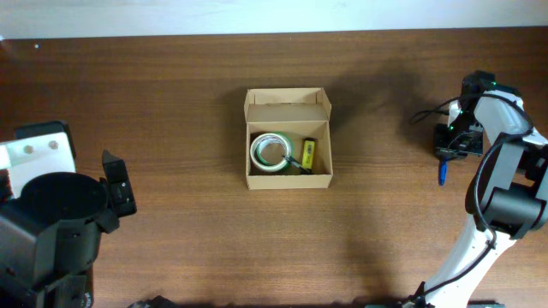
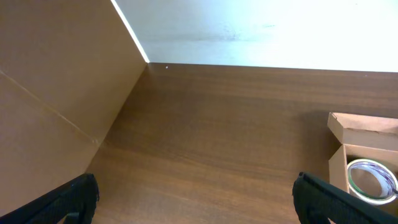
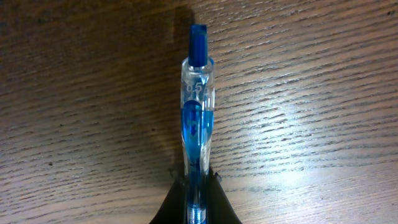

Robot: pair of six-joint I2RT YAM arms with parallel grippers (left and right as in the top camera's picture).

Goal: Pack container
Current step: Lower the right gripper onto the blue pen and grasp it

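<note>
Right pincer (image 3: 198, 198) clenches a slim clear-and-blue plastic pen (image 3: 198, 112) over grainy wooden table (image 3: 311, 93); left pincer (image 2: 199, 202) gapes wide.

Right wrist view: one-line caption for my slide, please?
Close-up: right gripper shut on a blue pen, wooden table behind.

My overhead camera looks straight down on the whole table (image 1: 171, 103). Left wrist sits high, facing across the wood toward the container (image 2: 367, 124), shared with overhead. Right wrist hovers very close above the pen (image 3: 198, 93), seemingly angled steeply down.
</note>
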